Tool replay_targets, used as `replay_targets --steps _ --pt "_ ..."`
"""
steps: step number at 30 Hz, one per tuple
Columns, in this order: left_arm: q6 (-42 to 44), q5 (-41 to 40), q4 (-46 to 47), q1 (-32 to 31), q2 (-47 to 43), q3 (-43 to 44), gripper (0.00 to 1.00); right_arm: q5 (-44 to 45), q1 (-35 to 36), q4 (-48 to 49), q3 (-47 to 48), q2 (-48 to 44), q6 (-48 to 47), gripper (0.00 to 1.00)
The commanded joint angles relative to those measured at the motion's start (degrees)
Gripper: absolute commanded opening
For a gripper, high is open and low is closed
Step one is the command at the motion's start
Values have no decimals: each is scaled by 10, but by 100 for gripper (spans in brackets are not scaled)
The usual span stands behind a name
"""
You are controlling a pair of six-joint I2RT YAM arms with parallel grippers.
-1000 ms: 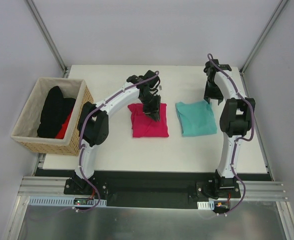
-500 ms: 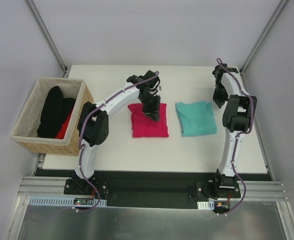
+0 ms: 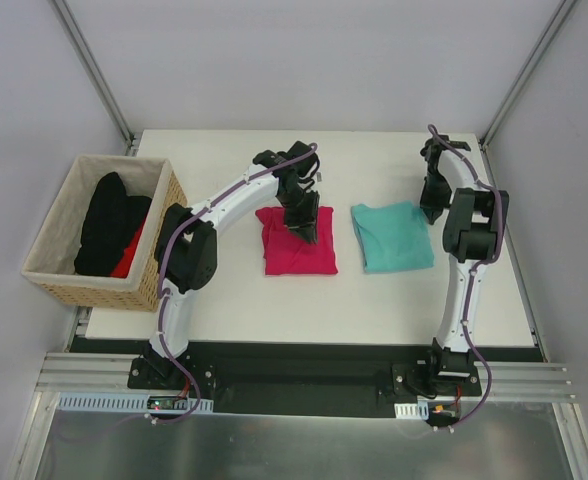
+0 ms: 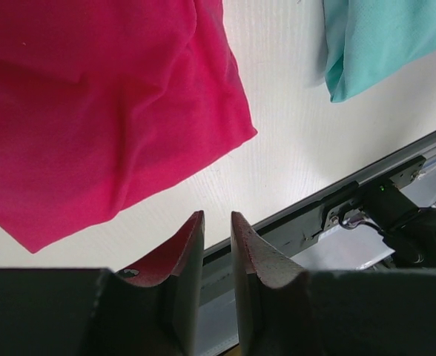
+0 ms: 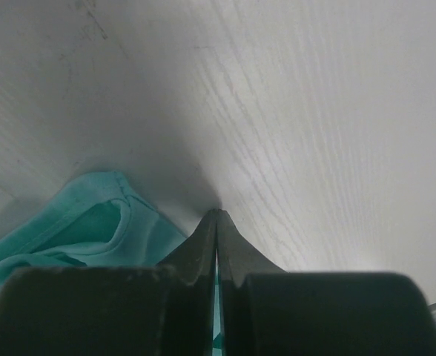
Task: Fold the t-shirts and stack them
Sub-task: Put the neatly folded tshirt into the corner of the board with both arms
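Two folded t-shirts lie side by side on the white table (image 3: 374, 300). The crimson-pink one (image 3: 292, 255) (image 4: 92, 111) is at the middle, the teal one (image 3: 394, 238) (image 4: 381, 37) (image 5: 77, 222) to its right. My left gripper (image 3: 306, 232) (image 4: 216, 222) hovers over the pink shirt's far right part. Its jaws stand a narrow gap apart with nothing between them. My right gripper (image 3: 431, 210) (image 5: 216, 213) is shut, tips down on the bare table at the teal shirt's far right corner. A sliver of teal shows through the slit between its fingers, and I cannot tell whether cloth is pinched there.
A woven wicker basket (image 3: 59, 275) stands off the table's left edge, holding black clothing (image 3: 109, 225) and something red (image 3: 129, 258). Grey walls and metal posts close in the back and sides. The black base rail (image 3: 304, 360) runs along the near edge.
My right gripper shut and came down to the teal shirt's far right corner. The left arm and both shirts stayed still.
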Motion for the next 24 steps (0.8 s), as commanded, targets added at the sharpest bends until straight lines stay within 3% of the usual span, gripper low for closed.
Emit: replay_targets --steps 1,24 --pt "-6 -15 -16 6 -36 -7 20 -9 13 -3 1 -1 6 1" --pt "-17 -40 -14 6 -60 -43 18 -14 61 -3 -18 -19 10 1"
